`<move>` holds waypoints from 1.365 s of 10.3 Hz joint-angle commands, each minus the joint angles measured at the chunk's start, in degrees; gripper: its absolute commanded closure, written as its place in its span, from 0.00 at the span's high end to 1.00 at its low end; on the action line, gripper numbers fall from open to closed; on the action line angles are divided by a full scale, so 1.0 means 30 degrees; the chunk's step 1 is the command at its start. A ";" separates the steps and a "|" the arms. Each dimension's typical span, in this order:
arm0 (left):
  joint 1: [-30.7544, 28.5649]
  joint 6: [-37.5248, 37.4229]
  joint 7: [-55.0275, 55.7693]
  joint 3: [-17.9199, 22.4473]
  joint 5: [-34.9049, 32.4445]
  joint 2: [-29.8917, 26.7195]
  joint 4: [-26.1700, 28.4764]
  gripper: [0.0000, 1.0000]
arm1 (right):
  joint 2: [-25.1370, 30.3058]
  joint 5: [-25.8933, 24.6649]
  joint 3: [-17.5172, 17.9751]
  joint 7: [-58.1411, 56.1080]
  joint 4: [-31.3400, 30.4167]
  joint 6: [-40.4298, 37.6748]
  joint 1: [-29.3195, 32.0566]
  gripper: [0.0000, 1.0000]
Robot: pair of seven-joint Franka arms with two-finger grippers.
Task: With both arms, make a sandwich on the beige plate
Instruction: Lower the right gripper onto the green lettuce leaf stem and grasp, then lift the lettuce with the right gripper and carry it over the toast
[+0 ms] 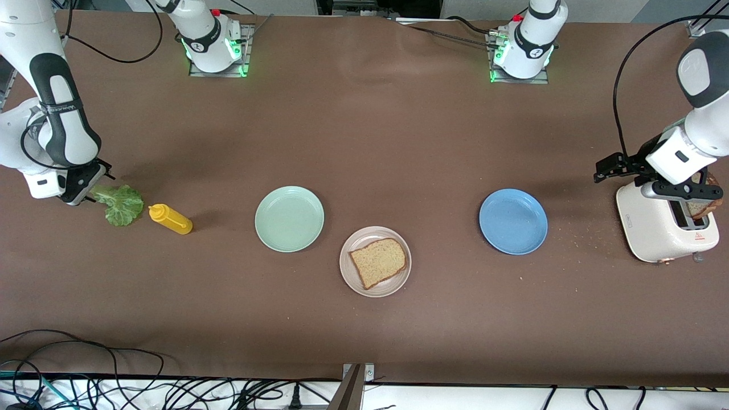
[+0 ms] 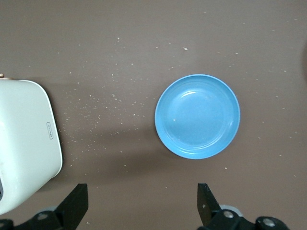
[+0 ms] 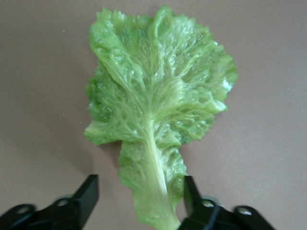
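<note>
We have one bread slice [image 1: 378,262] lying flat on the beige plate [image 1: 348,272], which sits nearer the front camera than the mint-green plate [image 1: 289,218] and the blue plate [image 1: 513,221] on either side of it. So the base of the sandwich is down; lettuce and the top slice are not yet there.

Our right gripper [image 3: 139,199] is low at the stem end of the lettuce leaf [image 1: 121,204], at the right arm's end of the table. Its fingers [image 3: 85,197] stand apart on either side of the stem and have not closed on it. The yellow squeeze bottle [image 1: 170,219] lies just beside the leaf.

Our left gripper [image 2: 141,206] hangs over the white toaster [image 1: 663,228] at the left arm's end, jaws spread wide and empty in its wrist view. A second bread slice [image 1: 705,204] shows at the toaster's slot.

We see the risks as these: the stem is thin and limp, so if we close too high or off-centre, the fingers may meet on nothing — or pinch only an edge, and the leaf could tear or slip loose on the way to the plate. A sideways drag could nudge the bottle. At the toaster, a grip set crooked on the slice might crumble it or tip the toaster.
</note>
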State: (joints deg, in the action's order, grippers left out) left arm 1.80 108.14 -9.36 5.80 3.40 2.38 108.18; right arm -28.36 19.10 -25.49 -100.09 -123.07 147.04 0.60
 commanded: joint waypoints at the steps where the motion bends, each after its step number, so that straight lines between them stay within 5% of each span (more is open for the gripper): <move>1: -0.0043 -0.2142 0.0161 -0.0293 -0.0725 -0.0031 -0.1805 1.00 | -0.0187 0.0549 0.0206 -0.0651 0.0360 0.0029 0.0241 0.12; 2: -0.0043 -0.2934 0.0131 -0.0293 -0.0754 -0.0031 -0.2566 1.00 | -0.0216 0.0578 0.0206 -0.0593 0.0331 0.0000 0.0241 0.00; 5: -0.0043 -0.4082 0.0043 -0.0673 -0.1632 -0.0031 -0.4063 1.00 | 0.0395 0.1135 0.0235 -0.0272 0.0592 -0.0641 0.0125 0.00; 10: -0.0101 -0.4816 0.0014 -0.1494 -0.2220 -0.0002 -0.5528 1.00 | 0.1220 0.0699 0.0176 0.2535 0.6059 -0.9387 -0.0022 0.00; 14: -0.0218 -0.5870 0.0160 -0.1464 -0.0959 0.0086 -0.6792 1.00 | 0.2300 -0.0650 0.0234 0.8149 0.9493 -1.3936 -0.3206 0.00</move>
State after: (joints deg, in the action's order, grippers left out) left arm 1.59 92.41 -9.31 1.75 -0.91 2.22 89.68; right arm -23.17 19.46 -24.73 -82.80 -97.62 109.75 -5.08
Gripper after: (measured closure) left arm 0.000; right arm 0.956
